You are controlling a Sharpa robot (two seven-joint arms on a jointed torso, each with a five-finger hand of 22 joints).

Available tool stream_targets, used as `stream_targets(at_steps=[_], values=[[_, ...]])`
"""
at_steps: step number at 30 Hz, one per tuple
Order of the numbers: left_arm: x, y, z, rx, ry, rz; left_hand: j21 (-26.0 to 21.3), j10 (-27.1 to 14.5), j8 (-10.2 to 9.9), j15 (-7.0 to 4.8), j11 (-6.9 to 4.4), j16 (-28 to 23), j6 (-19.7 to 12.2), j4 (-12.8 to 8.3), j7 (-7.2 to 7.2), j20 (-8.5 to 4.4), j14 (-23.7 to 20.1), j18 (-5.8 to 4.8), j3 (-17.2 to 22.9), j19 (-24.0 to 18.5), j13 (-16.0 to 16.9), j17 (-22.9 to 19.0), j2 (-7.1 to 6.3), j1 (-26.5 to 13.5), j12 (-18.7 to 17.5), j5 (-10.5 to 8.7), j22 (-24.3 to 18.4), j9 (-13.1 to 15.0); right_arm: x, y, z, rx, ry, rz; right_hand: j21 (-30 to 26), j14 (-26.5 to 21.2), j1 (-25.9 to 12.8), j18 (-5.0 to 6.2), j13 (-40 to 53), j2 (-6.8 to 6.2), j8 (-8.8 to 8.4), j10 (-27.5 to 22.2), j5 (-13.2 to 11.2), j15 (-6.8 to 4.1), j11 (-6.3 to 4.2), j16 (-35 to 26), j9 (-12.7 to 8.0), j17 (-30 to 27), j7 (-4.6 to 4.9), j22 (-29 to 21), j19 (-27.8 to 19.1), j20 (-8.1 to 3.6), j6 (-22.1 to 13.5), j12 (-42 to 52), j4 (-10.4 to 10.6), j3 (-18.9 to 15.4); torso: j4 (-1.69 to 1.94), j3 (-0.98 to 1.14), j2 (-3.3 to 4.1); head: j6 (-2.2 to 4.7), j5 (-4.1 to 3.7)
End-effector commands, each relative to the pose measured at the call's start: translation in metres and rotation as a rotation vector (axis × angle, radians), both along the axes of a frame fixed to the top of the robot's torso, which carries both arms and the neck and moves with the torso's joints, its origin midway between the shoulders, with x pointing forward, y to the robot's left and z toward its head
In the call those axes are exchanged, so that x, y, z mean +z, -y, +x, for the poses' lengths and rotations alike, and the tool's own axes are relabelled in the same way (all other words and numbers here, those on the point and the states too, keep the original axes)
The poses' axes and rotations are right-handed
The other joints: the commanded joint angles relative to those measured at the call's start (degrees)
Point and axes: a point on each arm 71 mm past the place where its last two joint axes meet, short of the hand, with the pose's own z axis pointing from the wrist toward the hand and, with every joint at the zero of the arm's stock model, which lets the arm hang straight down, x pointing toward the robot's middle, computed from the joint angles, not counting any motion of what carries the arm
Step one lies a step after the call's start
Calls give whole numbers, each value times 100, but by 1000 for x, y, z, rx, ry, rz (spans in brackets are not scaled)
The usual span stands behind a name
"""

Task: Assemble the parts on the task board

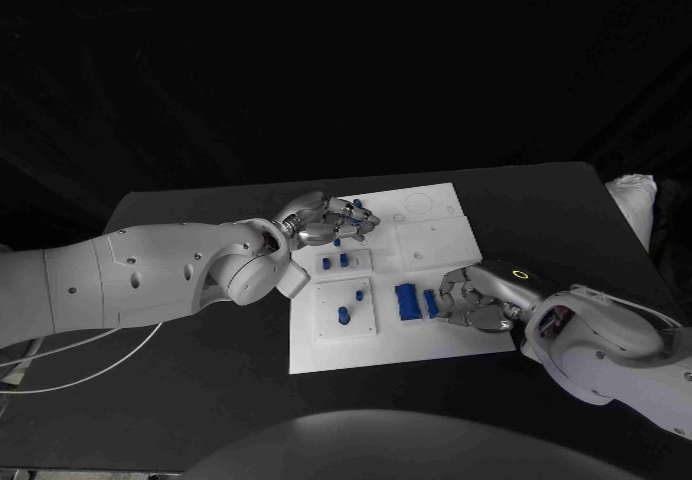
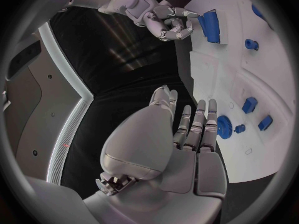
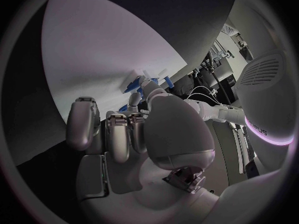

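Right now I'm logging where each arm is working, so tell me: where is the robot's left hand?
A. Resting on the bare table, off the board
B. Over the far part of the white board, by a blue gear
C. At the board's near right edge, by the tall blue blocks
B: the left hand hovers over the white board's far part, fingertips by a blue gear.

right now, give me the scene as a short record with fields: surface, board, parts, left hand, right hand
surface: black table
board: white task board in the middle of the table
parts: small blue parts lying on the board, some in its recessed trays
left hand: left hand over the board's far left area, fingertips at a blue gear; whether it grips the gear cannot be told
right hand: right hand at the board's right edge, fingers curled beside the larger blue parts; hold unclear
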Motion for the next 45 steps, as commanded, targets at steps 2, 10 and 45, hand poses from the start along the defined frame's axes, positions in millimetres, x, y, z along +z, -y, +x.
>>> stream_targets(at_steps=[2, 10, 45], values=[[0, 2, -1, -16, 0, -6, 18, 30, 31, 6, 16, 22, -6, 6, 38, -5, 34, -43, -12, 29, -4, -6, 5, 55, 26, 15, -9, 2, -1, 1, 1, -27, 4, -6, -44, 597, 71, 24, 1507, 24, 39, 605, 34, -52, -27, 20, 6, 1507, 13, 949, -19, -24, -38, 22, -15, 43, 1, 1, 1, 1, -5], [-2, 2, -1, -18, -5, -5, 19, 33, 32, 6, 22, 23, -6, 5, 39, -5, 35, -44, -11, 28, -4, -6, 8, 55, 26, 16, -10, 2, -4, 4, 2, -86, -67, 5, -139, 597, 39, 42, 1507, 64, 341, 605, -937, -53, -32, 20, 154, 1507, 6, 923, -69, -26, 119, 22, 47, -76, 2, 1, 0, 1, 13], [18, -1, -14, -28, 214, -101, 93, 637, 101, -429, -50, -12, 46, 12, 36, -12, 82, 189, -345, 34, -19, -22, -181, -292, 41, -367, -106, 3, 44, 29, 1, -131, 78, 467, -781, 575, -539, 158, 1507, 39, -179, 605, -975, -77, -73, -17, -624, 1467, -52, 754, -474, -39, 418, 22, 1132, -880, -6, -1, -21, 1, 34]])
